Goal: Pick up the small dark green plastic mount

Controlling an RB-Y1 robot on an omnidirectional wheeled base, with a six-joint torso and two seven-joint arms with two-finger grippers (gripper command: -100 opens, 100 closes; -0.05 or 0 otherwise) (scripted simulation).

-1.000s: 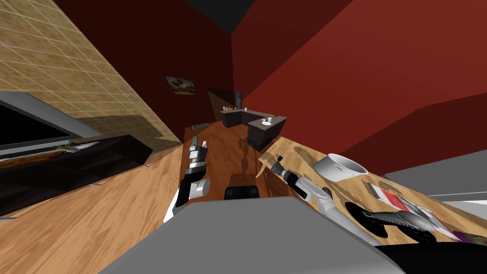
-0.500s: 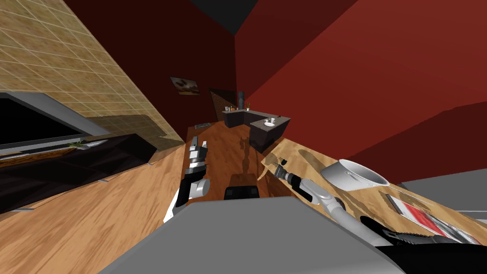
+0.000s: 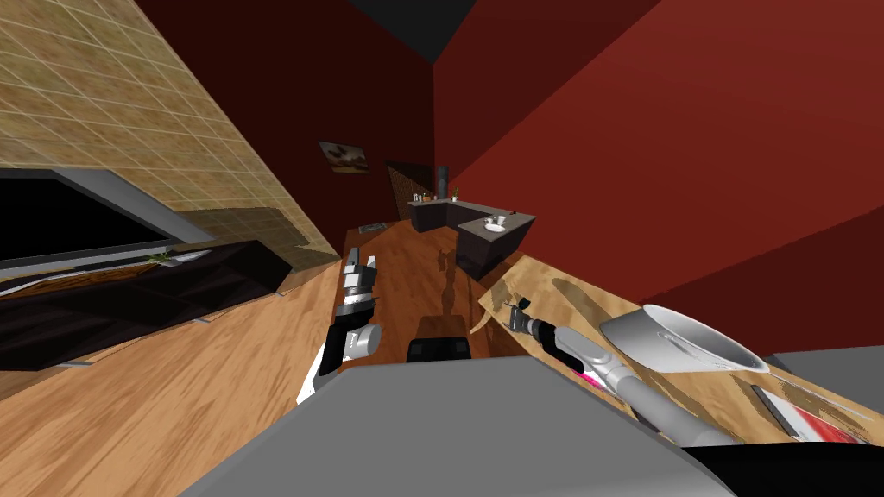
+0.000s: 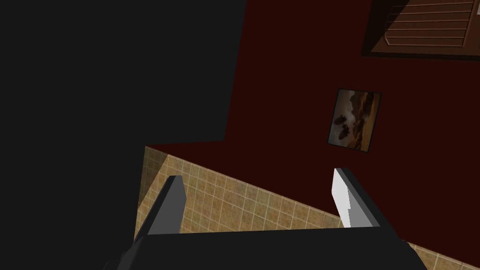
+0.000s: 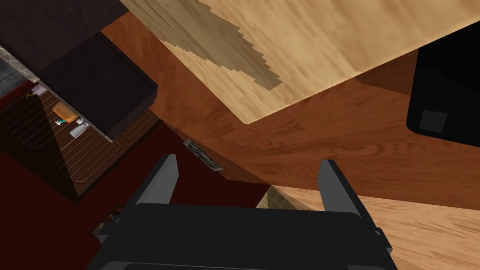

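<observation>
Progress: nothing is grasped | right jaws are held apart, empty, over the bench (image 3: 561, 289) corner | left jaws are held apart over the floor (image 3: 414, 267) | mount cannot be made out; locating, reach and grip are judged outstanding

Pale wood-grain table (image 3: 539, 278), reddish wood floor (image 3: 414, 259), tan tiled wall (image 3: 129, 103), smooth grey pot (image 3: 682, 341)

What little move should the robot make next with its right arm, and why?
Probably ease the right gripper in over the light wooden table: its fingers stand open and empty, but it hangs near the table's edge, its wrist view looking at the floor beyond.
</observation>
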